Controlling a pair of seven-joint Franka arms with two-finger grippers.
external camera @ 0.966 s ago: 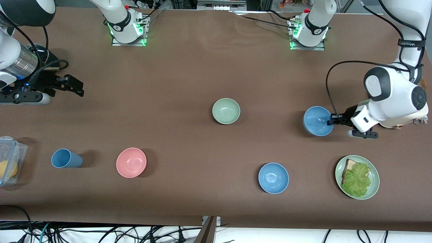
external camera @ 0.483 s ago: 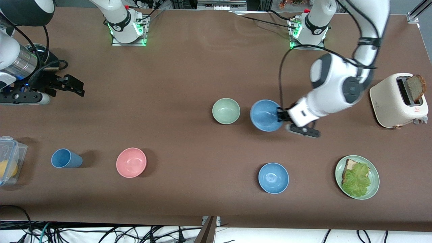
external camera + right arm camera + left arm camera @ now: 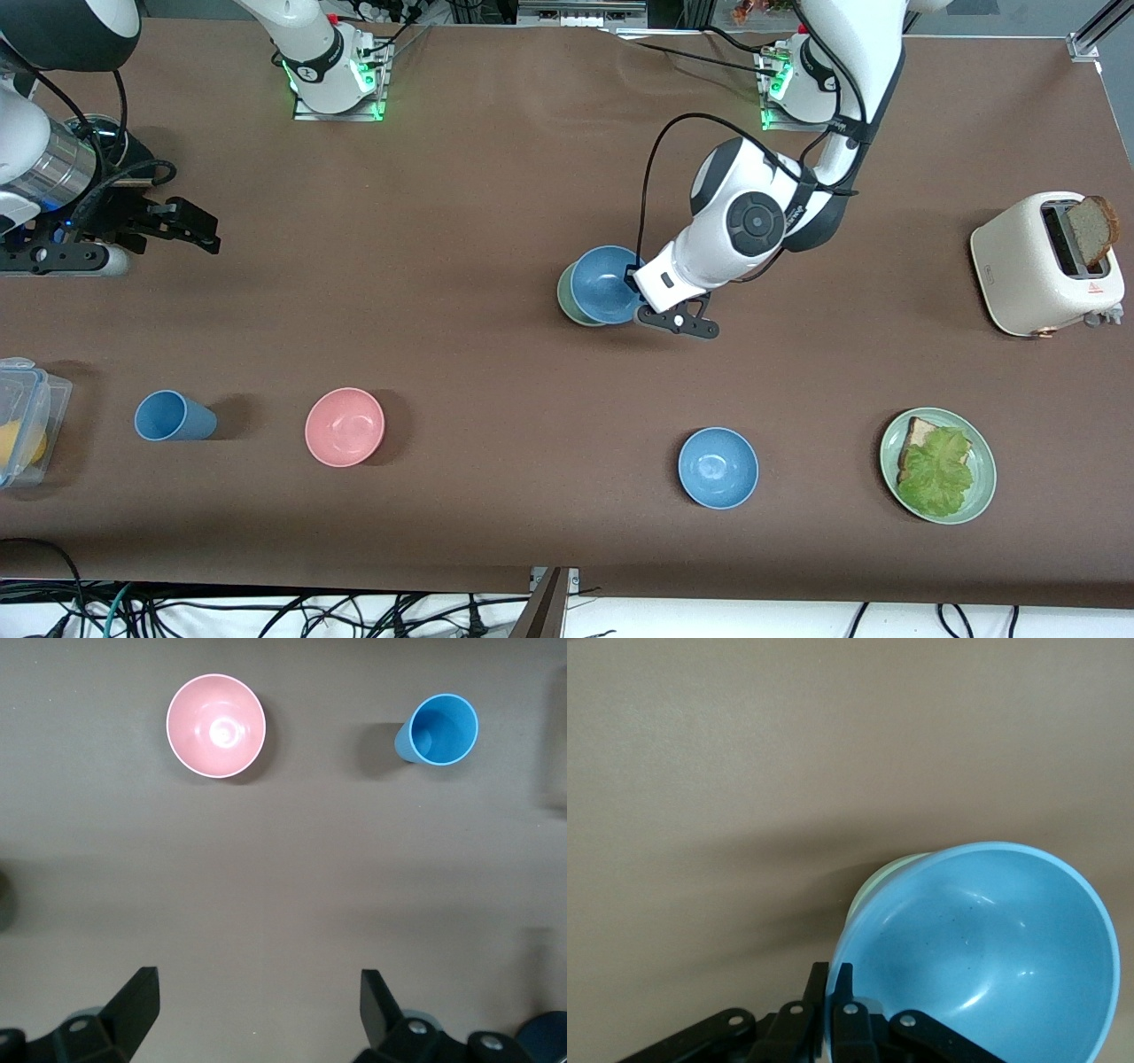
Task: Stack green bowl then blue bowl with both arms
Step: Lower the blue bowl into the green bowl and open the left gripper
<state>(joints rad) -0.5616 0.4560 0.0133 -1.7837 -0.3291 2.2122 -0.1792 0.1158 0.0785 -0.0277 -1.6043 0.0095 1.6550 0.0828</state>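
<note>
Now over the middle of the table, the left gripper (image 3: 634, 285) has carried the blue bowl (image 3: 605, 283) in from the left arm's end, where it hung a second ago, past a halfway point beside the green bowl (image 3: 566, 304) half a second ago, so that only a crescent of green rim shows under it. The fingers are clamped on the blue bowl's rim, at the edge toward the left arm's end; the left wrist view shows them pinched on the rim, with pale green peeking out past the blue bowl's edge. The bowl looks slightly off-centre and probably not seated, so lowering and letting go appear to be what is left of the stack. The right gripper (image 3: 182, 223) waits at the right arm's end of the table, its fingers spread wide and holding nothing, as its wrist view confirms, with the pink bowl (image 3: 216, 725) and the blue cup (image 3: 440, 730) below.
</note>
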